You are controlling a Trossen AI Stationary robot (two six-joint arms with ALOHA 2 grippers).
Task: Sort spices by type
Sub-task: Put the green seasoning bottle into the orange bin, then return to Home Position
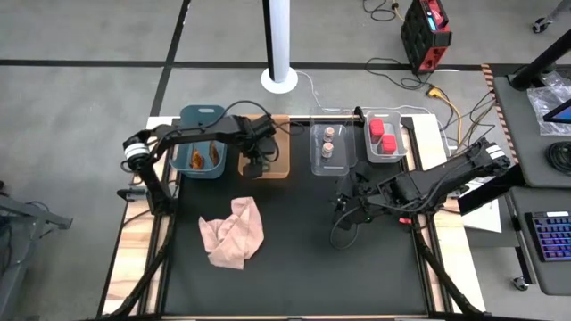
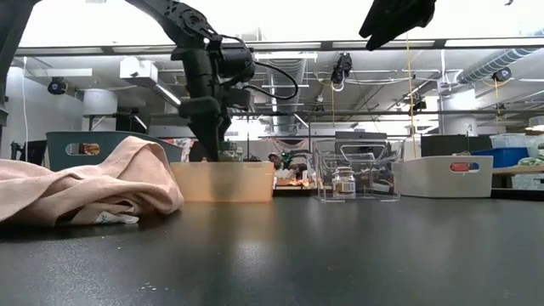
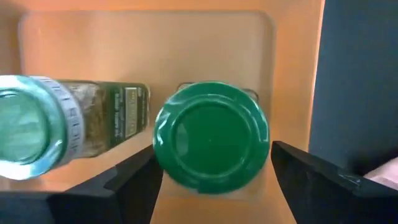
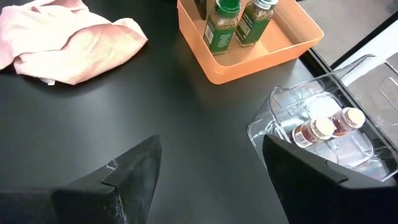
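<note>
Over the orange bin (image 1: pixel 278 166) at the far-left-centre of the bench (image 1: pixel 294 259), the left pincer (image 1: pixel 253 166) hangs w/ its fingers (image 3: pixel 118 186) apart, one on each side of a green-capped jar (image 3: pixel 211 144) that stands upright in the bin. Whether the fingers touch the cap can't be told. A 2nd green-capped jar (image 3: pixel 74 124) stands right beside it, green cap seen close to the wrist cam. From the right wrist cam both jars show upright, side by side in the orange bin.

Left of that, the teal bin (image 1: pixel 201 118) holds orange-brown foil packets (image 1: pixel 203 157). Right of the orange bin, the clear bin (image 1: pixel 330 134) holds two tiny tan-lidded jars (image 1: pixel 328 141), both upright. Farther right, the white bin (image 1: pixel 399 143) holds red boxy containers (image 1: pixel 384 134).

Right pincer (image 1: pixel 348 207) hovers above the bare dark bench, near side of the clear bin, fingers (image 4: pixel 124 180) apart, nothing between them.

Pink cloth (image 1: pixel 234 232) lies crumpled on the bench, left of centre, near side, well apart from the bins.
</note>
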